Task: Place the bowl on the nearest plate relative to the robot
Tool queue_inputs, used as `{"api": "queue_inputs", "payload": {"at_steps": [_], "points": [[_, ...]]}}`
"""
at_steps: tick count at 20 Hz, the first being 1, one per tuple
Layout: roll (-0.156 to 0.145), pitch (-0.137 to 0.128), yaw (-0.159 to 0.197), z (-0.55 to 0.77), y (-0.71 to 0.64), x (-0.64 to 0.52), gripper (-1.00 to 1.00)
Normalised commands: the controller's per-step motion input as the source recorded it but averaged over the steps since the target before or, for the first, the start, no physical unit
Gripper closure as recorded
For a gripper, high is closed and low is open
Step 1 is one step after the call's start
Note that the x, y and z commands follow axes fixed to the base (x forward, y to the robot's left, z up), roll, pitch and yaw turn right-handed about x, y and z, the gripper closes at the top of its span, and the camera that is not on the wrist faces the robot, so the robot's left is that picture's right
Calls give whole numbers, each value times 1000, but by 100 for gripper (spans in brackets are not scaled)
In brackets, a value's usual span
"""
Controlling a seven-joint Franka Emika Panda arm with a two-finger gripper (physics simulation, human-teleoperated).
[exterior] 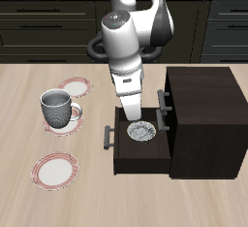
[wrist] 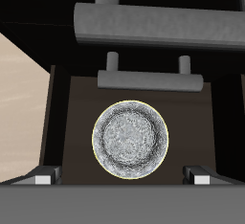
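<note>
On the light wooden desk (exterior: 39, 207) stands a dark cabinet (exterior: 203, 119) with its lower drawer (exterior: 136, 155) pulled out toward the desk's middle. The small bowl (exterior: 141, 132), grey-patterned inside, lies in the open drawer. The white arm (exterior: 124, 47) reaches down over it, its gripper (exterior: 133, 114) just above the bowl; how the jaws stand cannot be made out. Three pink-rimmed plates are beside the cabinet: the rear plate (exterior: 75, 85) farthest back, a middle plate (exterior: 70, 122) carrying a grey-and-white mug (exterior: 56, 108), and the front plate (exterior: 55, 171) nearest the front edge.
</note>
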Motion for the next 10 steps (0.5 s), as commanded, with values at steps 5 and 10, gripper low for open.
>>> {"api": "queue_inputs", "payload": {"at_steps": [5, 10], "points": [[36, -2, 17, -36, 251, 35, -100], [42, 67, 10, -431, 339, -87, -100]]}}
